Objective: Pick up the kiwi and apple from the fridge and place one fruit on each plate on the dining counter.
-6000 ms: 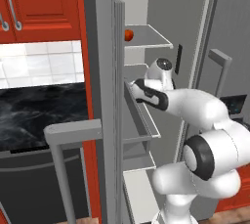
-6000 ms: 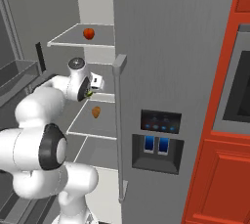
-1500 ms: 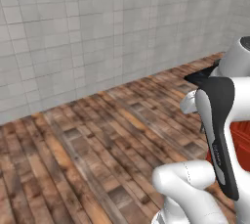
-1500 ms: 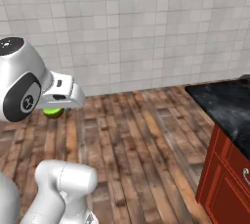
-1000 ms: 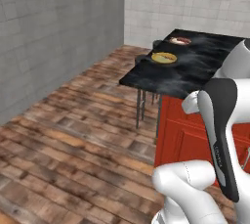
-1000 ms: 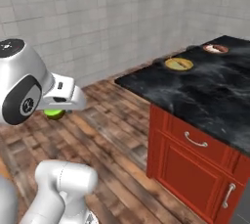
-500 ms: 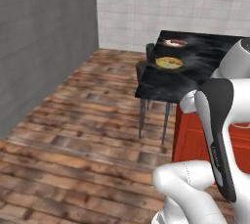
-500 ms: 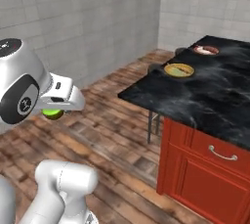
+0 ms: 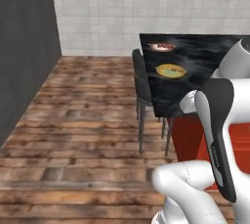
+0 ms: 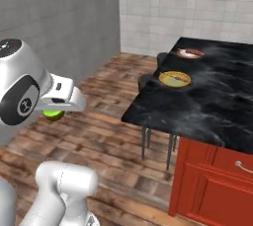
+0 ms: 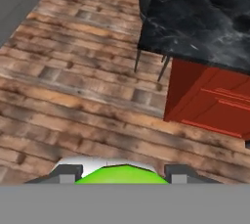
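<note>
My gripper (image 10: 58, 107) is shut on the kiwi (image 10: 52, 115), a small green fruit held at the left, well away from the dining counter (image 10: 212, 106). In the hand view the kiwi (image 11: 122, 175) sits low between the two fingertips (image 11: 67, 172). The black marble counter (image 9: 210, 76) carries both plates: the yellow-rimmed plate (image 9: 171, 71) nearer me and the red-rimmed white plate (image 9: 162, 47) behind it. They appear again as the yellow-rimmed plate (image 10: 175, 78) and the red-rimmed plate (image 10: 190, 53). The apple and the fridge are out of view.
A dark stool (image 9: 142, 86) on thin legs stands against the counter's left side. Red cabinet fronts (image 11: 210, 105) carry the top. A wooden floor (image 9: 83, 120) stretches to a tiled back wall, with a dark grey wall (image 9: 24, 47) at the left.
The base has turned and driven, so the whole picture has shifted and the counter with its plates now lies more squarely ahead. The kiwi stays in the shut gripper.
</note>
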